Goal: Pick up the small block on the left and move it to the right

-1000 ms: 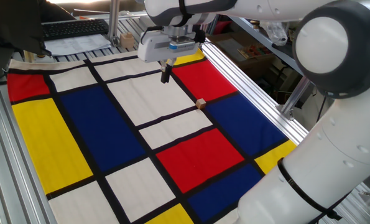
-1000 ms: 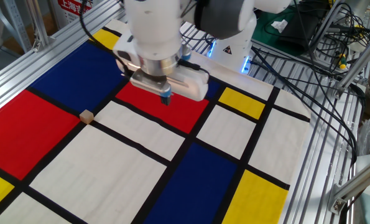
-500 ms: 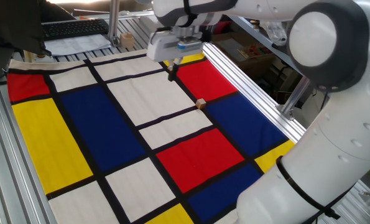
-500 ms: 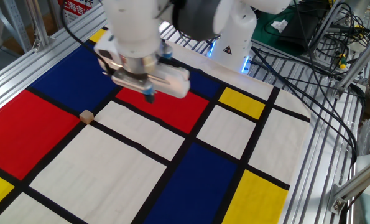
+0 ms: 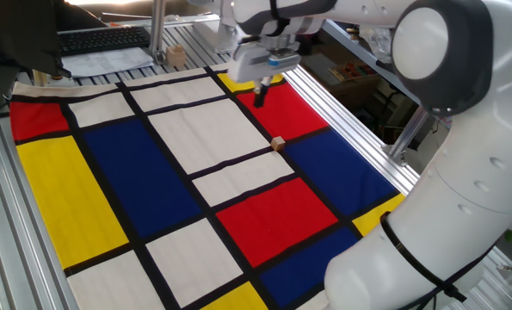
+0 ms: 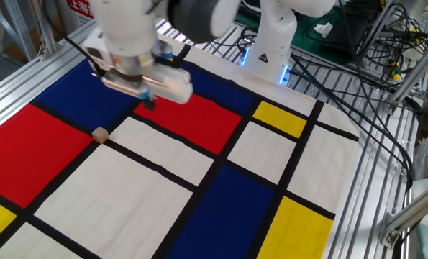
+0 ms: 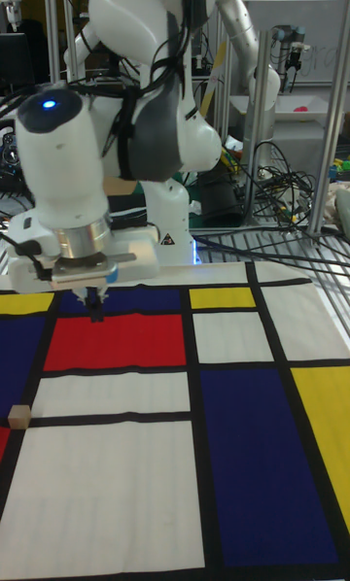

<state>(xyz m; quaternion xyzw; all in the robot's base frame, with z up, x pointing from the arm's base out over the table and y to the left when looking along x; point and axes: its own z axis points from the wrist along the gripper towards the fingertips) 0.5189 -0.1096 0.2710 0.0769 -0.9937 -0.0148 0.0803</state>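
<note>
The small block [image 5: 278, 144] is a tiny tan wooden cube lying on the checked cloth, on a black line where a red, a white and a blue panel meet. The same small block [image 6: 99, 134] shows at the left in the other fixed view, and as the small block [image 7: 18, 415] at the left edge of the tall view. My gripper [image 5: 259, 97] hangs above the red panel, apart from the cube, fingers together and holding nothing. It appears as the gripper [image 6: 149, 103] up and right of the cube, and as the gripper [image 7: 96, 311] above the red panel.
A slightly bigger pale wooden piece [image 5: 177, 57] stands on the aluminium rail behind the cloth. A keyboard [image 5: 101, 39] and papers lie at the back left. Aluminium frame rails [image 5: 350, 129] border the cloth. Cables [image 6: 386, 50] and the robot base [image 6: 271, 43] sit past the far edge.
The gripper has travelled sideways over the red panel, closing the gap to the cube's side of the cloth. The cube has not moved. The fingers stay together.
</note>
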